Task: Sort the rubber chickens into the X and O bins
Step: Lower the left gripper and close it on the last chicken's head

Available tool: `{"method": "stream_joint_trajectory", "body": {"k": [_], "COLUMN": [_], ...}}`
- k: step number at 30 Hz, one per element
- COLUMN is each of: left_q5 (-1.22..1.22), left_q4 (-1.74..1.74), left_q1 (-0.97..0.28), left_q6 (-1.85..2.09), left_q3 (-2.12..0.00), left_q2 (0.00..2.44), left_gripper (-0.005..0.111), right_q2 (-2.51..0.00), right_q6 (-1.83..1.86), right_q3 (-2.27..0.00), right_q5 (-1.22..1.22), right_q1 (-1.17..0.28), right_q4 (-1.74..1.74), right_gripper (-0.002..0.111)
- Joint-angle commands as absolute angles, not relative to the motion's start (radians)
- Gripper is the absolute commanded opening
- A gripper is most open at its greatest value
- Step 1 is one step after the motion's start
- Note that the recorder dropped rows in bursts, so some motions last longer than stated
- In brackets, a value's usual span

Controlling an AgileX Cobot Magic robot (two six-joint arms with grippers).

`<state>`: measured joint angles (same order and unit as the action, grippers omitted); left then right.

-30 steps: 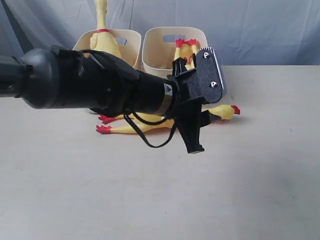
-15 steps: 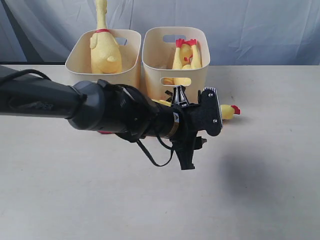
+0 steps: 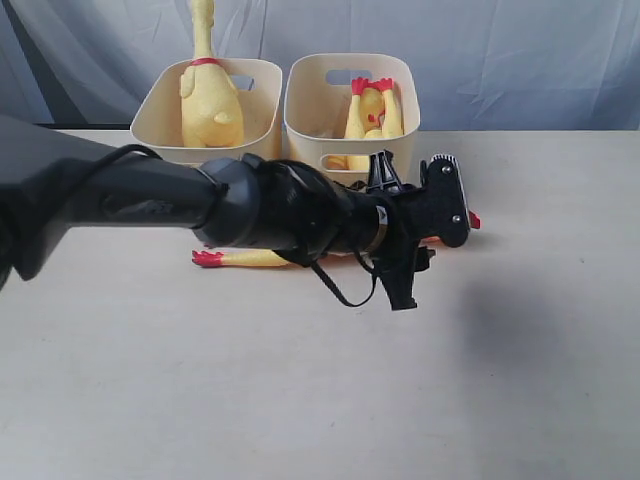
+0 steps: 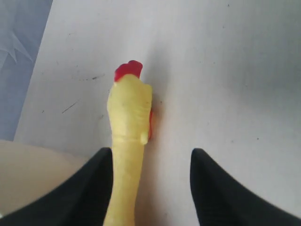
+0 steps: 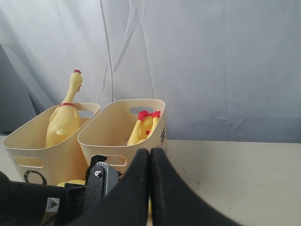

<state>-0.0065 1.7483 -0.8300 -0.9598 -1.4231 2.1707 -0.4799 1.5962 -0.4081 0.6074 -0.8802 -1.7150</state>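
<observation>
Black arm, looping black cable, gold wrist ring, silver screws; tapered black left tool

Open across the near and right stretches of the table. Barred through the middle by the left arm, reaching low from the left over the lying chicken. Walled at the back by the left bin, topped by an upright chicken, and the right bin, close beside it. Shut off behind by a hanging cloth. Free inside the left gripper, between the chicken's neck and the far jaw.
</observation>
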Motion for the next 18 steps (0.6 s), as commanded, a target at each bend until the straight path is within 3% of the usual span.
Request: {"method": "stream_joint_trajectory", "body": {"k": [1,18], "left_q5": [0.027,0.094], "left_q4": [1.742,1.74], "left_q1": [-0.839,-0.809], "left_q6": [-0.961,-0.963], "left_q3": [-1.475,-1.591], "left_q2": [2.213,2.339], "left_gripper": [0.049,0.049], "right_q2": [-0.474,-0.474], "right_q6": [1.602,1.602], "right_q3": [-0.405,-0.405], "right_q5": [0.603,0.589], "right_q1": [-0.881,-0.881], "right_q4": [-1.721,-1.731], "right_gripper": [-0.001,-0.001]}}
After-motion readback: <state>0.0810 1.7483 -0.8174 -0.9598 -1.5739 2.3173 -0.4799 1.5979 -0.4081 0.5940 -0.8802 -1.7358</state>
